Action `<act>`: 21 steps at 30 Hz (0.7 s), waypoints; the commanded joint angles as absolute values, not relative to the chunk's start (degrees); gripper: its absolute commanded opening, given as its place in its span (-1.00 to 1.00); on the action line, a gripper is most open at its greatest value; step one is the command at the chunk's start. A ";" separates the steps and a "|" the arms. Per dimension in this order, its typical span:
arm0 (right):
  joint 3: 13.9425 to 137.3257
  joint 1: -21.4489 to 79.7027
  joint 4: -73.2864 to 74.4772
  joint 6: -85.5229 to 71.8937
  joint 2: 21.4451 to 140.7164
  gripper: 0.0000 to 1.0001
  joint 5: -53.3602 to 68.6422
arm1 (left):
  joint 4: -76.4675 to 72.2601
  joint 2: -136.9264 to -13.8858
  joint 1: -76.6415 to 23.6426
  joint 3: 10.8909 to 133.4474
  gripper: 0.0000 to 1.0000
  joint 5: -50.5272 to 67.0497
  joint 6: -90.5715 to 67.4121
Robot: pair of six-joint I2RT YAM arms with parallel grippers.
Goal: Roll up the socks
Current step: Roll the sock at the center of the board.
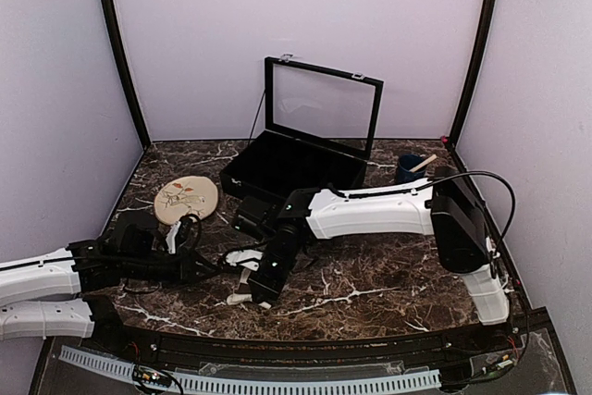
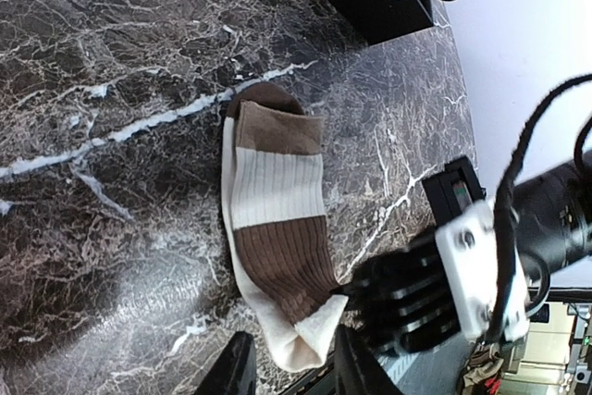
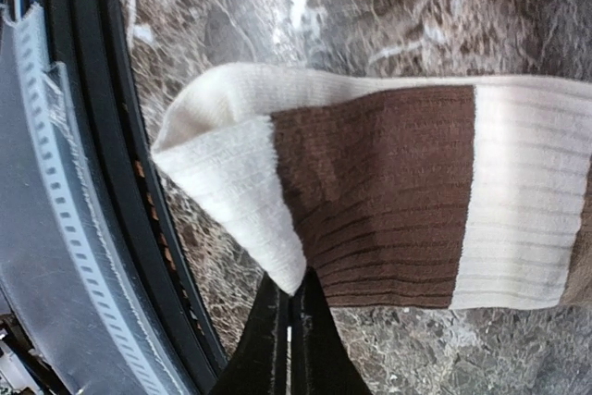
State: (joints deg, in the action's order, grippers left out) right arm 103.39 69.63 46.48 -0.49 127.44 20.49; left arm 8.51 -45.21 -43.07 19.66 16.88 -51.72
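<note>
The right gripper [image 3: 290, 310] is clenched on one corner of the cream cuff of the cream-and-brown sock [image 3: 388, 191], lifting that corner a little off the marble table [image 1: 370, 293]. The left gripper [image 2: 291, 358] hovers short of and above the same cuff end with its jaws apart, the cuff not between its fingers.

From both grippers the sock's long axis runs straight away, through the brown band and the cream band to the brown toe. It lies flat and roughly straight, pointing toward the open black case [image 1: 287, 168].

Only the right arm is at the cuff, and it has a hold. A roll would likely start here and travel toward the toe.

The table's near edge rail [image 3: 102, 228] is just beside the cuff, leaving little room behind. Bare marble lies on both sides and past the toe, and the case and the leaf-pattern plate [image 1: 185, 199] are well apart. No pink sock shows in any view.
</note>
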 commanded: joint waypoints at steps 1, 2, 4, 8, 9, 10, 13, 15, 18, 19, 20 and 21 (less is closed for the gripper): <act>106.21 68.19 49.32 0.44 129.56 -1.00 26.04 | 11.29 -41.45 -45.97 18.37 -0.38 12.45 -51.76; 106.32 67.89 49.45 0.44 129.74 -1.00 26.44 | 11.60 -40.88 -46.83 18.44 -0.38 11.45 -51.34; 106.55 67.46 49.76 0.40 130.13 -1.00 27.27 | 12.60 -39.98 -48.60 18.51 -0.38 9.40 -50.63; 106.89 66.49 49.91 0.10 130.75 -1.00 29.27 | 11.76 -39.23 -51.63 18.35 -0.37 7.48 -48.62; 107.02 66.33 50.00 0.09 131.03 -1.00 29.56 | 11.31 -39.13 -52.23 18.41 -0.36 7.44 -47.89; 107.19 66.21 50.04 0.09 131.09 -1.00 29.77 | 10.88 -39.18 -52.69 18.50 -0.34 7.50 -47.06; 107.71 65.78 50.30 0.00 131.38 -1.00 30.50 | 10.62 -39.66 -53.36 18.78 -0.21 8.16 -44.44; 108.20 65.51 50.52 0.00 131.63 -1.00 30.79 | 10.73 -39.88 -53.64 18.81 -0.11 8.59 -43.15; 108.86 65.14 50.70 -0.17 131.87 -1.00 31.19 | 10.82 -39.62 -53.98 18.35 -0.01 8.88 -41.89; 109.09 65.06 50.90 -0.18 132.03 -1.00 31.36 | 10.81 -39.37 -54.09 18.17 0.01 8.88 -41.51; 109.40 64.97 51.03 -0.18 132.13 -1.00 31.50 | 10.62 -39.19 -54.20 18.05 0.03 8.88 -41.10; 109.66 64.93 51.25 -0.18 132.25 -1.00 31.74 | 10.37 -39.05 -54.22 17.94 0.05 8.88 -40.60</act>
State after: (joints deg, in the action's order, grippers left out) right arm 107.31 65.67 50.46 -0.14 131.09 29.85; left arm 10.83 -39.75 -53.69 19.25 9.08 -43.99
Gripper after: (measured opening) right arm 0.009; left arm 0.511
